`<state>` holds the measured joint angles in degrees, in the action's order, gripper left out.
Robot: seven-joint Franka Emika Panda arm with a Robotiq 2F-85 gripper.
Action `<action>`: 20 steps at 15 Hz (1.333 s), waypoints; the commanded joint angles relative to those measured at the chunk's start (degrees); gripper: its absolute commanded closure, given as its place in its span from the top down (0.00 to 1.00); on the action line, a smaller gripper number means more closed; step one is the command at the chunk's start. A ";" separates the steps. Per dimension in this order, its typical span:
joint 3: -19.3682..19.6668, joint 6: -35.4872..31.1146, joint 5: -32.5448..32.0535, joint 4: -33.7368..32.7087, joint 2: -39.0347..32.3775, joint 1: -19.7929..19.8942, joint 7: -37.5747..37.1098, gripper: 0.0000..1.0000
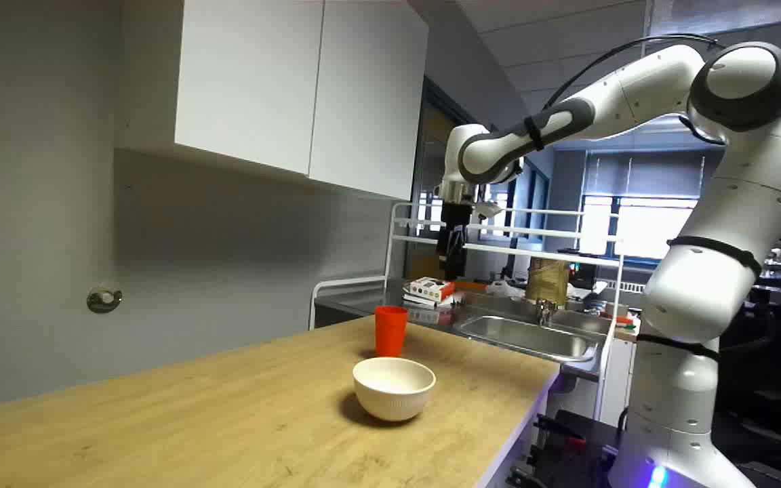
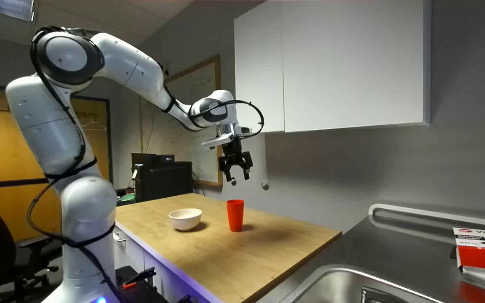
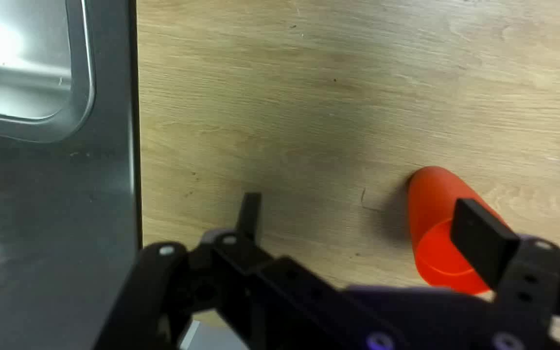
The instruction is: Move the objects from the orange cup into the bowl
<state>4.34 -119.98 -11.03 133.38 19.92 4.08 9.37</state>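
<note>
The orange cup (image 1: 390, 332) stands upright on the wooden counter in both exterior views (image 2: 235, 216). The bowl (image 1: 394, 396) is white and stands beside the cup, also in both exterior views (image 2: 185, 221); it is out of the wrist view. My gripper (image 2: 238, 174) is open and points down, above the cup's height. In the wrist view the gripper's fingers (image 3: 360, 206) are wide apart with nothing between them. The right finger covers part of the cup (image 3: 430, 194). The visible part of the cup's inside is plain red; I see no objects in it.
The wooden counter (image 2: 242, 256) ends at a dark metal worktop with a sink (image 1: 526, 335). A red and white box (image 1: 431, 290) lies near the sink. White wall cabinets (image 2: 331, 63) hang over the counter. A white rack (image 1: 539, 254) stands over the sink area.
</note>
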 commanded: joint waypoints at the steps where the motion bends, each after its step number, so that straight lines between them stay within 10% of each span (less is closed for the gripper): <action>1: 0.09 0.15 -0.01 -0.16 -0.02 -0.12 -0.02 1.00; 20: -1.75 -4.50 1.10 -3.34 -8.34 -1.05 -5.60 1.00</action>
<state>3.26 -123.60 -10.85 132.65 14.88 3.50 5.92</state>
